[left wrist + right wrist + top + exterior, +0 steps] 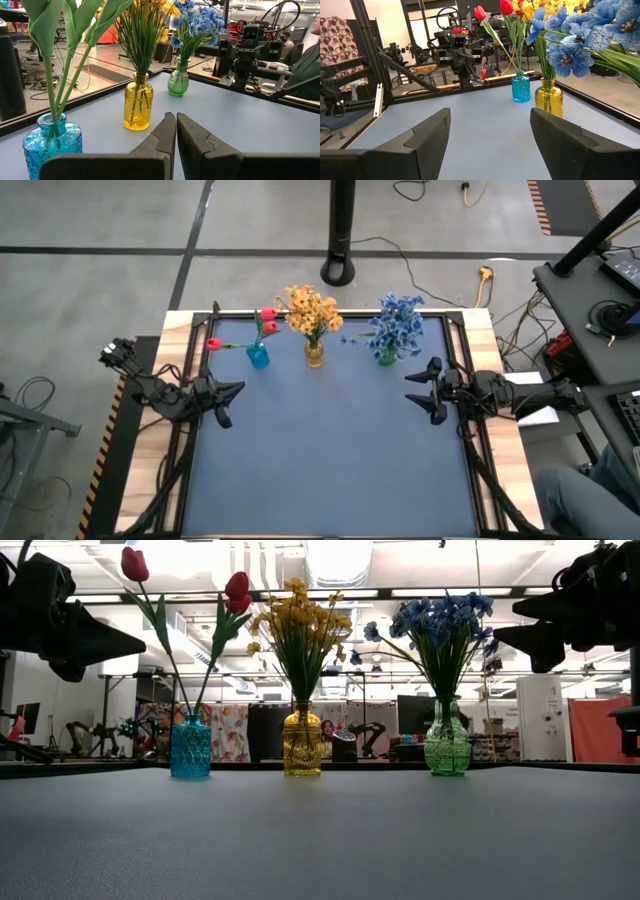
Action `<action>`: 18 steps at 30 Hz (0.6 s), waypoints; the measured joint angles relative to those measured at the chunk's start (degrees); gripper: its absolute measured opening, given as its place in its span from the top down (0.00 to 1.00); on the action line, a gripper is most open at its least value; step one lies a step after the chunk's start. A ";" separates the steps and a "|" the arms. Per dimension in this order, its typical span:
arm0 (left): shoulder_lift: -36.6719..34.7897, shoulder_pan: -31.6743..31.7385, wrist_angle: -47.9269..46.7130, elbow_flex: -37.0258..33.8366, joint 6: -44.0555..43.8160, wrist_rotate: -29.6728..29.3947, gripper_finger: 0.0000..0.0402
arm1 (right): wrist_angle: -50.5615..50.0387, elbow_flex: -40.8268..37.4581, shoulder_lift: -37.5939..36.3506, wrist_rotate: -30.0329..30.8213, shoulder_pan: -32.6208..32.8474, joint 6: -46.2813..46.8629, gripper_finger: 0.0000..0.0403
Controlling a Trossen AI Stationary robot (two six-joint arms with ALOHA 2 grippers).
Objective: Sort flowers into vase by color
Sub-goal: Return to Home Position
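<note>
Three glass vases stand in a row near the table's far edge. The blue vase (258,357) holds red tulip flowers (236,588) by their stems. The yellow vase (314,354) holds yellow flowers (297,615). The green vase (387,357) holds blue flowers (440,618). My left gripper (237,389) is shut at the table's left side, holding nothing. My right gripper (415,388) is open at the right side, with nothing between its fingers.
The blue-grey table mat (330,450) lies bare toward the near edge. A black metal frame (470,380) runs along the sides. A dark post base (338,272) stands on the floor beyond the far edge.
</note>
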 joint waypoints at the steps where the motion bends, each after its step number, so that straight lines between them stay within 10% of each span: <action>1: 0.00 0.00 0.00 0.00 0.00 0.00 1.00 | -0.01 0.00 0.00 0.00 -0.01 -0.01 0.34; 18: 0.00 0.00 0.00 0.00 -0.02 0.00 1.00 | -0.01 0.00 0.00 0.02 0.01 0.05 0.38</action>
